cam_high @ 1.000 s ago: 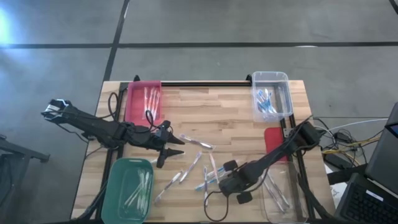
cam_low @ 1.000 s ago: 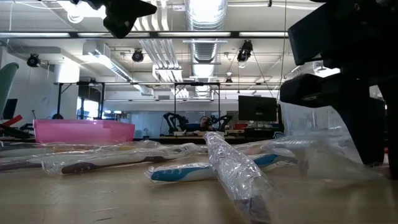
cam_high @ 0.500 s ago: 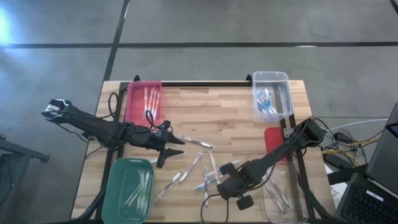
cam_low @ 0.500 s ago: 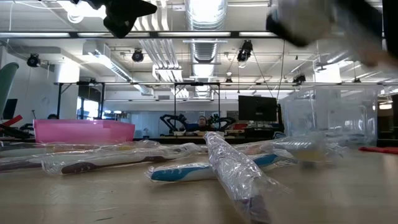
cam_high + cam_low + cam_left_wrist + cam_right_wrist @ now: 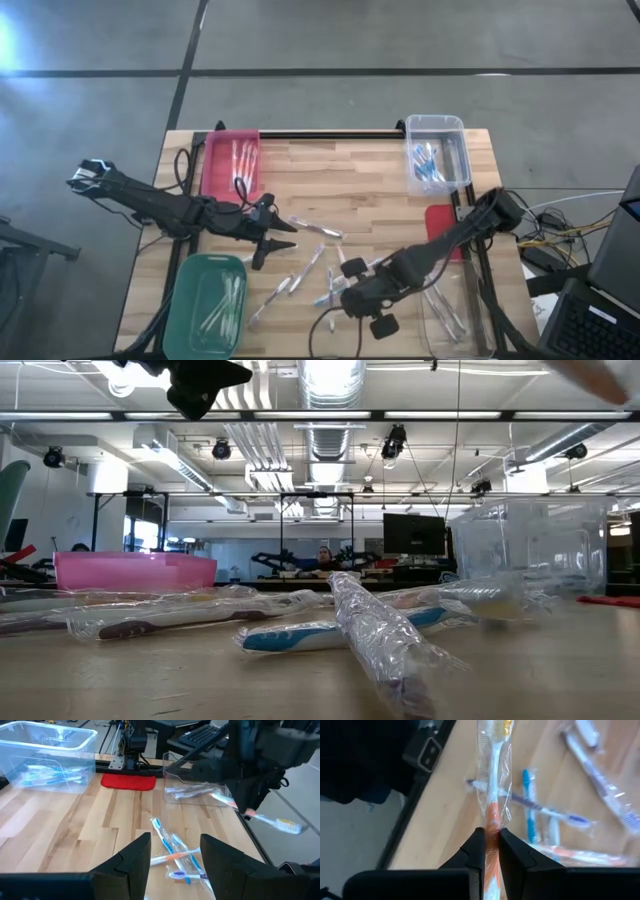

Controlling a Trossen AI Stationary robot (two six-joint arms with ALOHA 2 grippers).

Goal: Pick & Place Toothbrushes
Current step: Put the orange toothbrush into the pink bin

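My right gripper (image 5: 490, 842) is clamped on a wrapped orange-handled toothbrush (image 5: 492, 780), lifted above the loose toothbrushes (image 5: 318, 262) mid-table; my left gripper (image 5: 172, 851) hangs open near the pink bin (image 5: 232, 160); next, I judge, comes carrying it to a bin, probably the pink bin.

I see the rectangular pink plastic bin (image 5: 234, 160) at the table's far left, the clear plastic bin (image 5: 437, 153) at far right, the green bin (image 5: 205, 305) near left, with wrapped toothbrushes (image 5: 311, 268) scattered on the wooden table (image 5: 340, 180) between them.
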